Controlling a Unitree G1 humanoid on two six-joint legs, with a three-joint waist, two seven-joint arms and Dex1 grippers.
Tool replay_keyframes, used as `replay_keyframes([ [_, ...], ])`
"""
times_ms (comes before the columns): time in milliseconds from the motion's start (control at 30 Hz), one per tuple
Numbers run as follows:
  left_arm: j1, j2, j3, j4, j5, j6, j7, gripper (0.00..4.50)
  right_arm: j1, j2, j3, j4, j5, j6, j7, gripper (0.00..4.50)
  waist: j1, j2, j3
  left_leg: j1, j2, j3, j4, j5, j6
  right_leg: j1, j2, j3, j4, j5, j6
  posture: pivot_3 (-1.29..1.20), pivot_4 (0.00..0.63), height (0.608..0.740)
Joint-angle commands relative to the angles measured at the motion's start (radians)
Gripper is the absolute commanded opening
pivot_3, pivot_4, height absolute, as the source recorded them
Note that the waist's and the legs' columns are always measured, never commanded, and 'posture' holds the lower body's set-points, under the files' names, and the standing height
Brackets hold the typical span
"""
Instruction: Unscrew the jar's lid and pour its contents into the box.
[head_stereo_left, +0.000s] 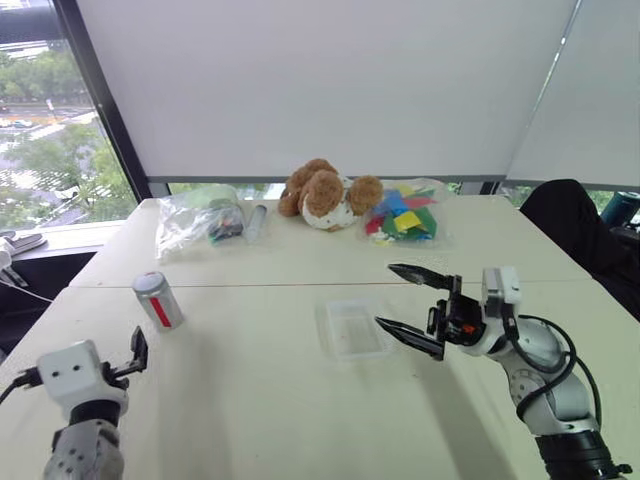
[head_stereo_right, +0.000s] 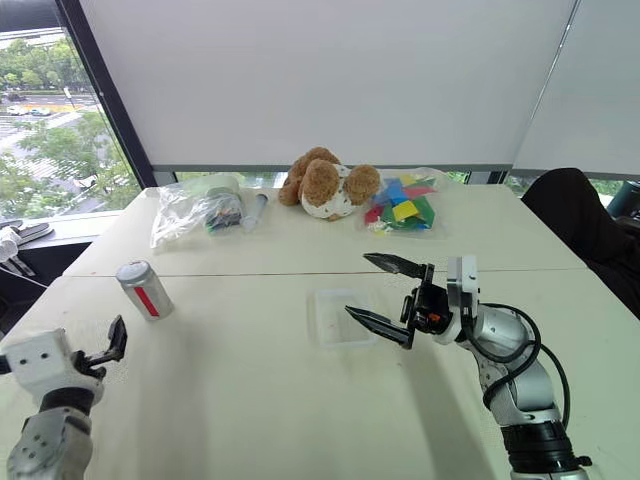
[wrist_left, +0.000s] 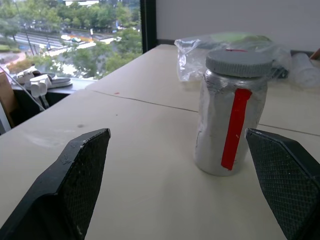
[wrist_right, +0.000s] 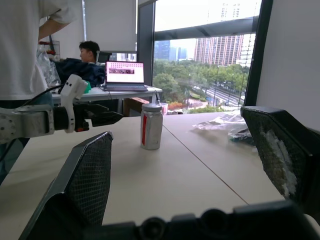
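The jar (wrist_left: 227, 117) looks like dull, crinkled silver foil with a glossy red stripe (its lid (wrist_left: 239, 62) is matt grey ribbed plastic). The bench (head_stereo_left: 250, 400) is smooth matt cream; the box (head_stereo_left: 353, 328) is clear plastic.

teddy bear (head_stereo_left: 325, 195), bag of coloured pieces (head_stereo_left: 404, 214), laptop (wrist_right: 122, 76)

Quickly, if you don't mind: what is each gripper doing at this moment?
Left gripper: open, holding nothing; the jar stands ahead of it, lid on.
Right gripper: open, empty, beside the box.
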Motion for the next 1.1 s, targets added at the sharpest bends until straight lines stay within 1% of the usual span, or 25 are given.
replay_keyframes([
  [33, -0.057, 0.003, -0.040, 0.040, 0.053, -0.018, 0.026, 4.45, 0.014, -0.015, -0.033, -0.048, 0.016, -0.003, 0.004, 4.50, 0.000, 0.000, 0.000, 0.000, 0.000, 0.000, 0.000, 0.000, 0.000, 0.000, 0.000, 0.000, 0.000, 0.000, 0.000, 0.00, 0.150, 0.740],
  [133, -0.100, 0.005, -0.062, 0.087, 0.088, -0.034, 0.045, 4.45, 0.033, -0.020, -0.042, -0.060, 0.021, 0.000, 0.000, 4.50, 0.000, 0.000, 0.000, 0.000, 0.000, 0.000, 0.000, 0.000, 0.000, 0.000, 0.000, 0.000, 0.000, 0.000, 0.000, 0.00, 0.150, 0.740],
  [400, -0.222, 0.010, -0.082, 0.188, 0.121, -0.046, 0.066, 4.45, 0.068, -0.015, -0.047, -0.101, 0.013, 0.010, -0.023, 4.50, 0.000, 0.000, 0.000, 0.000, 0.000, 0.000, 0.000, 0.000, 0.000, 0.000, 0.000, 0.000, 0.000, 0.000, 0.001, 0.00, 0.150, 0.740],
  [567, -0.284, 0.038, -0.101, 0.252, 0.140, -0.056, 0.045, 4.45, 0.084, -0.012, -0.044, -0.111, 0.012, 0.009, -0.028, 4.50, 0.000, 0.000, 0.000, 0.000, -0.001, 0.000, 0.000, 0.000, 0.000, 0.000, 0.000, 0.000, 0.000, 0.000, 0.001, 0.00, 0.150, 0.740],
  [833, -0.362, 0.057, -0.106, 0.328, 0.171, -0.056, 0.077, 4.45, 0.106, -0.004, -0.048, -0.095, 0.010, -0.011, -0.020, 4.50, 0.000, 0.000, 0.000, 0.000, -0.001, 0.000, 0.000, 0.000, 0.000, 0.000, 0.000, 0.000, 0.001, 0.001, 0.001, 0.00, 0.150, 0.740],
  [1100, -0.395, 0.074, -0.097, 0.400, 0.174, -0.063, 0.068, 4.45, 0.128, -0.002, -0.050, -0.088, 0.005, -0.032, -0.017, 4.50, -0.001, 0.000, 0.000, 0.000, -0.001, 0.000, 0.000, 0.000, 0.000, 0.000, 0.000, 0.000, 0.001, 0.001, 0.002, 0.00, 0.150, 0.740],
])
